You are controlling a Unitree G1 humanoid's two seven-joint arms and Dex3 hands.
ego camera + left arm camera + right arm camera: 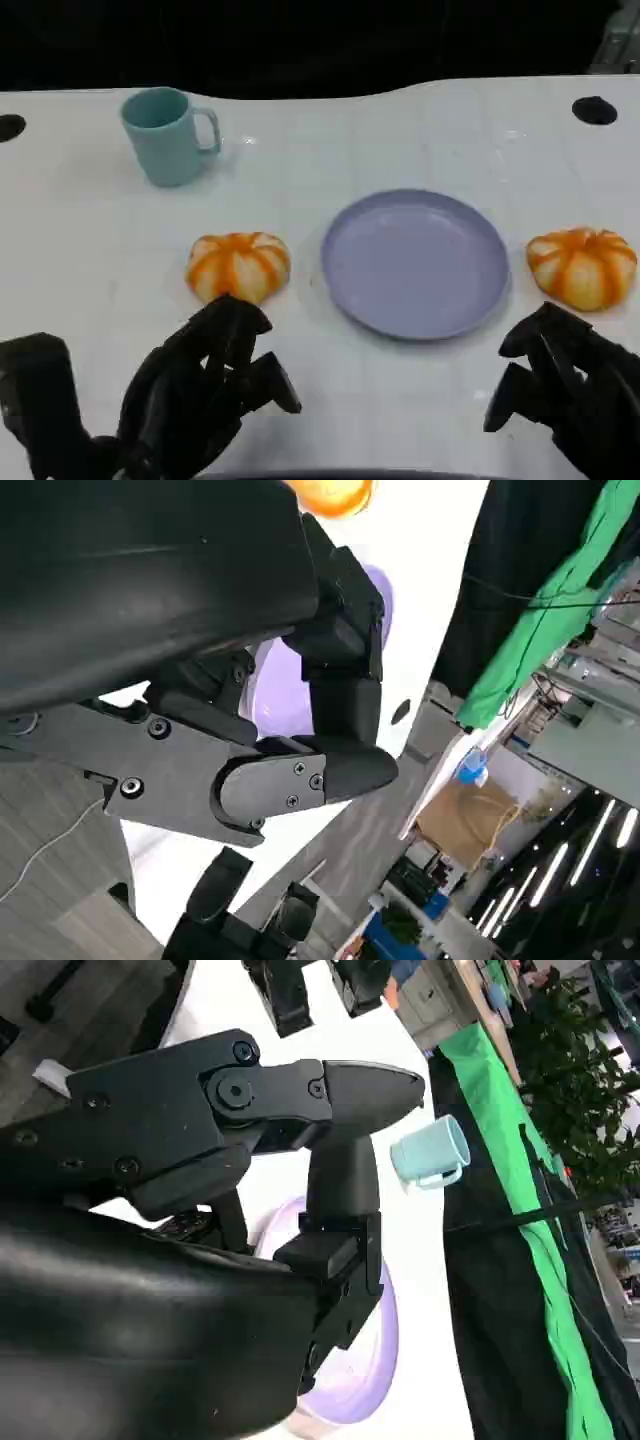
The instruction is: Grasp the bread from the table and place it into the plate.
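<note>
Flanking the plate [415,263], two round bread [238,266] rolls, no long axis; both hands [205,385] empty, fingers apart.

No text, label, brand, number or sign can be read on anything in these views

This looks like a robotics lab or an open demo hall rather than a home. Beyond the left hand [300,730], past the far edge of the white table [420,600], lie a grey floor, long ceiling strip lights [560,865], a cardboard box [465,820] and blue containers. Beyond the right hand [300,1160], a green cloth [520,1190] hangs along a black backdrop beside leafy potted plants [575,1080], with grey cabinets [430,1000] further off.
</note>
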